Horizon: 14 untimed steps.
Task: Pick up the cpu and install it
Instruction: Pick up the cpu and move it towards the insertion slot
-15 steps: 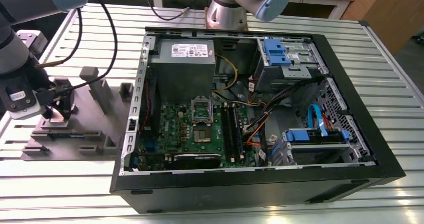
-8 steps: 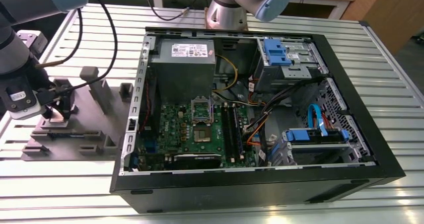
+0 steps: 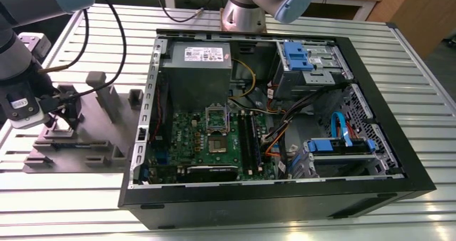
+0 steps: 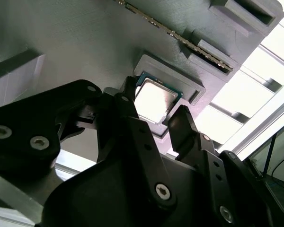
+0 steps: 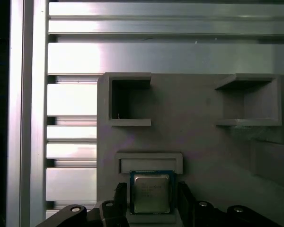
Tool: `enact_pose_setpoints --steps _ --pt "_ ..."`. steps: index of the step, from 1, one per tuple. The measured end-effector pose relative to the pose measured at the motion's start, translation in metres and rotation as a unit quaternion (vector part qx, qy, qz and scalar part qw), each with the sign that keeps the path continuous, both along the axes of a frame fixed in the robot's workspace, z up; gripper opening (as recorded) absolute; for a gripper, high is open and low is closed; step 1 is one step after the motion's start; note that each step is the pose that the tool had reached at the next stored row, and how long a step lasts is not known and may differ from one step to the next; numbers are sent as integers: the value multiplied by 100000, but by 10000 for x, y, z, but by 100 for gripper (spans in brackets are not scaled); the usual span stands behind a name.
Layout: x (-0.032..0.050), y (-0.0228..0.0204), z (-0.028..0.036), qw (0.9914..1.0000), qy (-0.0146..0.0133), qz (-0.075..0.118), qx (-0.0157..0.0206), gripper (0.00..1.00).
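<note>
The cpu [image 5: 151, 194] is a small square chip with a pale metal top, lying flat in a raised nest of the grey plastic tray [image 5: 199, 142]. In the second wrist view the cpu [image 4: 152, 98] gleams between the black fingers [image 4: 182, 125]. My gripper [image 5: 152, 188] hangs low over the chip, open, with one finger on each side and a small gap to each edge. In the exterior view the gripper [image 3: 61, 124] is at the left, down on the tray [image 3: 93, 147]. The green motherboard [image 3: 206, 145] lies in the open computer case, its metal socket frame [image 3: 217, 118] near the middle.
The black computer case [image 3: 285, 198] lies open on the slatted metal table [image 3: 413, 80]. Grey upright blocks [image 3: 107, 94] rise from the tray close to my gripper. A memory stick [image 4: 180, 35] sits in a tray slot. Cables and blue drive brackets [image 3: 342, 145] fill the case's right side.
</note>
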<state>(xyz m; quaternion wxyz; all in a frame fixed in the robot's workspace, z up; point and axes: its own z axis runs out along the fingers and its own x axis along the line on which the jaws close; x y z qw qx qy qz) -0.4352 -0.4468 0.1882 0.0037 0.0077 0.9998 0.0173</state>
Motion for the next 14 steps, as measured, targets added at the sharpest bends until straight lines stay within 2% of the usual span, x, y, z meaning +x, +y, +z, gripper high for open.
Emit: enact_pose_setpoints --steps 6,14 --pt "2 15 -6 99998 -5 583 8 54" --pt "0 34 -45 99992 7 1293 23 54"
